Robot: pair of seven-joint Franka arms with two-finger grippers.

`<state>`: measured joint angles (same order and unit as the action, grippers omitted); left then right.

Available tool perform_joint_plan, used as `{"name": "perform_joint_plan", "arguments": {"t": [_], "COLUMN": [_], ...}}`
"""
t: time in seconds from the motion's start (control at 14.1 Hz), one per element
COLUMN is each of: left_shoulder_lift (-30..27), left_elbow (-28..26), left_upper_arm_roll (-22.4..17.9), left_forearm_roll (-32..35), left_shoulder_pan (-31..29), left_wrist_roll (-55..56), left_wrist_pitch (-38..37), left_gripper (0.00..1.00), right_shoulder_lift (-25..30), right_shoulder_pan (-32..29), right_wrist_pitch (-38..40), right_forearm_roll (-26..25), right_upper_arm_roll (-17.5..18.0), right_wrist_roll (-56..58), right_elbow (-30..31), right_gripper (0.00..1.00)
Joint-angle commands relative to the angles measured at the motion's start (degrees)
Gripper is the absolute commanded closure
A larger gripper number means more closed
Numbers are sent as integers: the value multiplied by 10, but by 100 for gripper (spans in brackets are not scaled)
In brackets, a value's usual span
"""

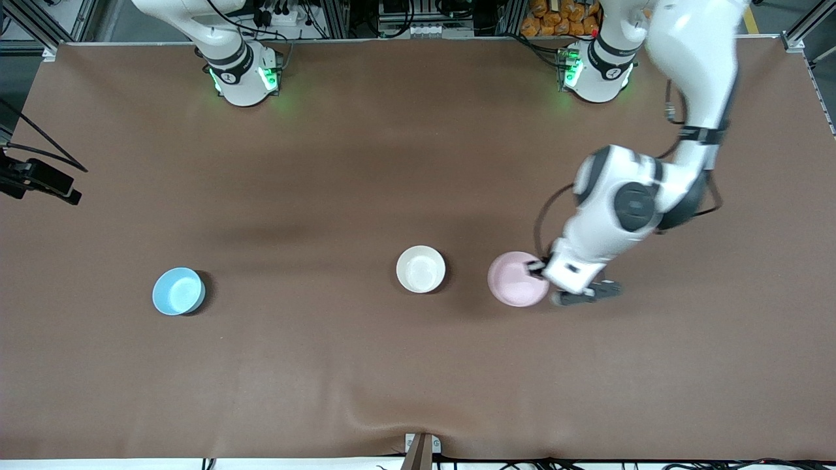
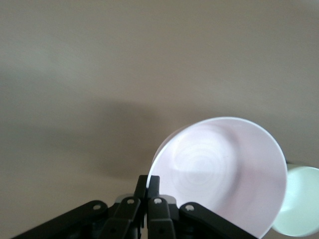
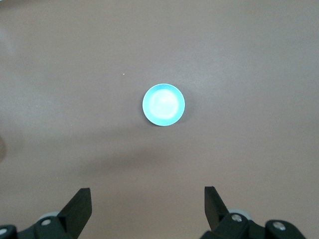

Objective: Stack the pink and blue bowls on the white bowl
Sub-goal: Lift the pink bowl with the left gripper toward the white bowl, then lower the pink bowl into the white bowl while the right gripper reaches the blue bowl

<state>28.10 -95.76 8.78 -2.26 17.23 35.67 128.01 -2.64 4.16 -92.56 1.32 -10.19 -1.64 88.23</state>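
My left gripper [image 1: 537, 269] is shut on the rim of the pale pink bowl [image 1: 516, 279] and holds it tilted well above the table. It is beside the white bowl [image 1: 420, 269], toward the left arm's end. In the left wrist view the fingertips [image 2: 153, 180] pinch the pink bowl's [image 2: 224, 174] edge, and part of the white bowl [image 2: 299, 211] shows past it. The light blue bowl [image 1: 178, 291] sits upright on the table toward the right arm's end. My right gripper [image 3: 147, 191] is open and empty, high above the blue bowl [image 3: 163, 105]. It shows partly at the left edge of the front view.
The brown table cover [image 1: 418, 365] has a wrinkle near its front edge by a small bracket [image 1: 421, 450]. Part of my black right gripper [image 1: 39, 179] sticks in at the right arm's end.
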Motion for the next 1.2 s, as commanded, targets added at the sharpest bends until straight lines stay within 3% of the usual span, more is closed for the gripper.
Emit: {"name": "perform_joint_plan", "arguments": {"t": [0.0,0.28,0.71,1.13], "left_shoulder_lift": [43,99,144,144], "left_elbow": [62,135,129,118], "left_upper_arm_roll": [-5,-8,-11,-11], "left_forearm_roll": [-14,-27,-24,-20], "left_shoulder_pan": [47,115,158,150], "left_wrist_roll": [63,143,150,141], "left_wrist_pitch": [-11,-11,72,72], "left_gripper": [100,100,100,100], "right_shoulder_lift": [-3,-3,-3,-3], "right_shoulder_pan": [-7,-7,-7,-7], "right_wrist_pitch": [3,3,3,2], "right_forearm_roll": [8,8,8,7], "right_upper_arm_roll": [4,4,4,4], "right_wrist_roll": [-4,-4,-4,-3], "right_elbow": [-9,-9,-9,-9], "right_gripper": [0,0,0,0]}}
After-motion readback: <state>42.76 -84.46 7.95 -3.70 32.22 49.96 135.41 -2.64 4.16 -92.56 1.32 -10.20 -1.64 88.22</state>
